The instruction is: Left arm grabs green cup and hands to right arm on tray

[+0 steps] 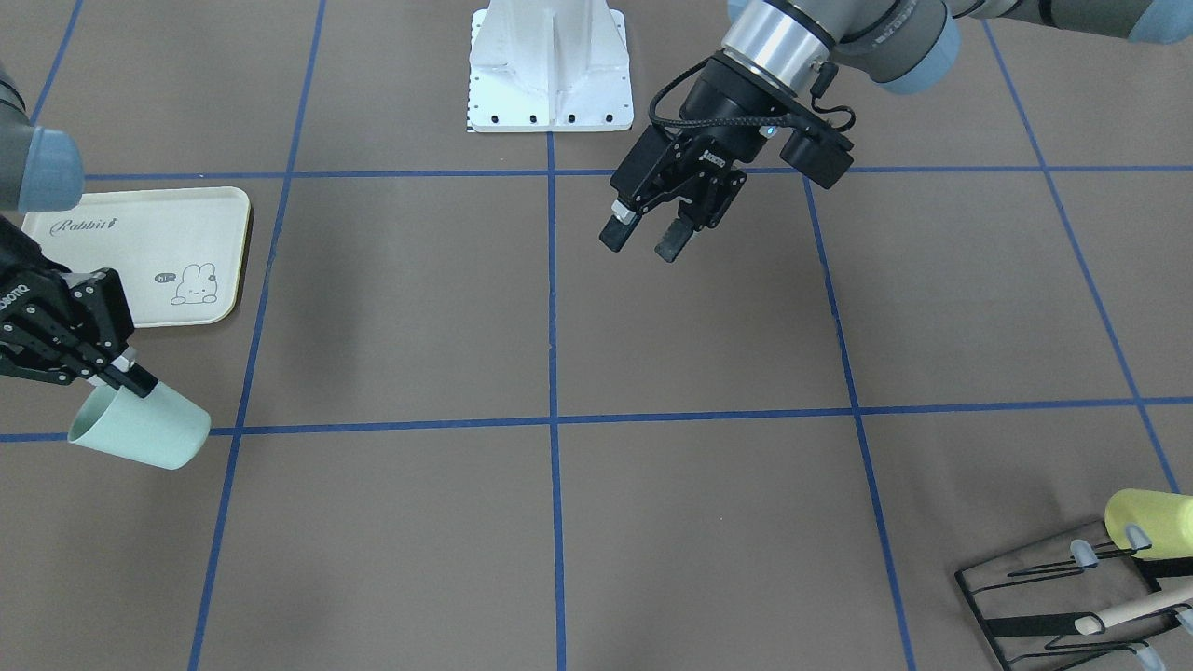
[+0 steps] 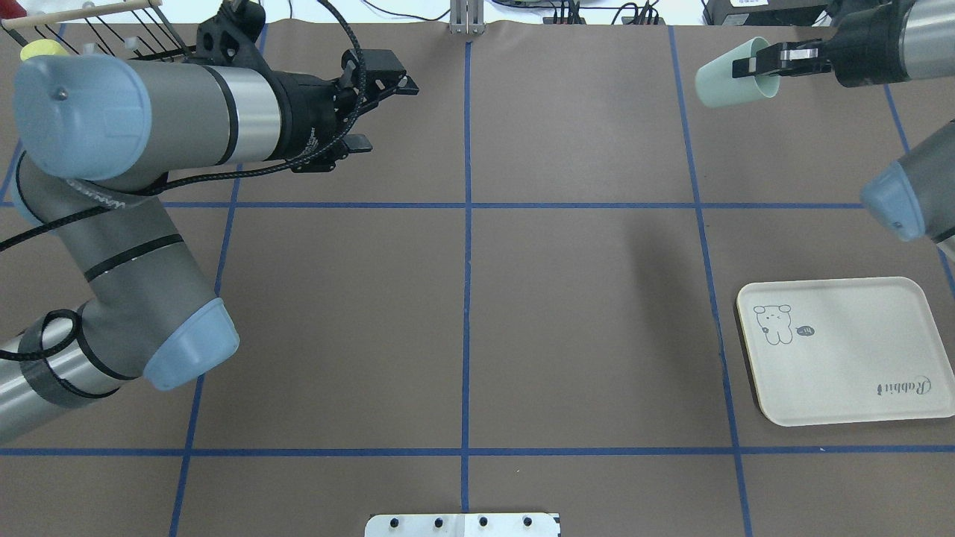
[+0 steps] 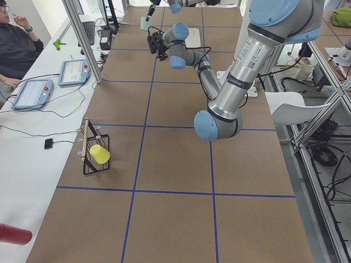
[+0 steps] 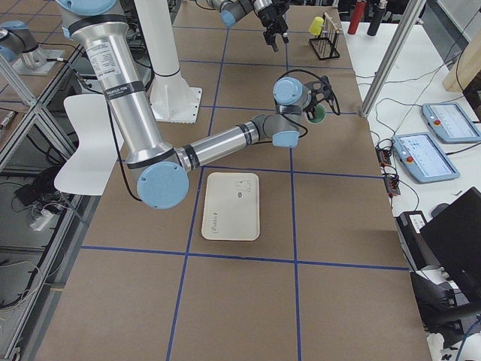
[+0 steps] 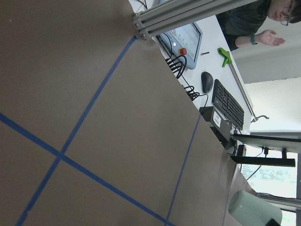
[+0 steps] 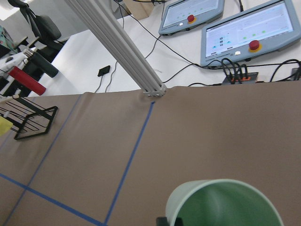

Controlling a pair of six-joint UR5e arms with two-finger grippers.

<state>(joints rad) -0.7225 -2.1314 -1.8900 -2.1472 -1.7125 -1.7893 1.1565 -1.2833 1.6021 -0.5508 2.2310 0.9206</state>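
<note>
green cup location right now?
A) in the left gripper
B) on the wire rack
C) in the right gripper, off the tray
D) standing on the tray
C: the right gripper is clamped on the rim of the green cup, holding it tipped on its side and off to one side of the tray. The left gripper is open with nothing in it.

A wide stretch of brown desk (image 2: 582, 335) lies between the left end effector (image 1: 641, 242) and the tray (image 2: 850, 350) (low-rimmed, lying flat). The right end effector (image 2: 753, 66), clamped on the green cup (image 2: 720, 78), hangs past the tray. A wire rack (image 1: 1025, 623) holding a yellow cup (image 1: 1151, 522) occupies the far left corner.
</note>
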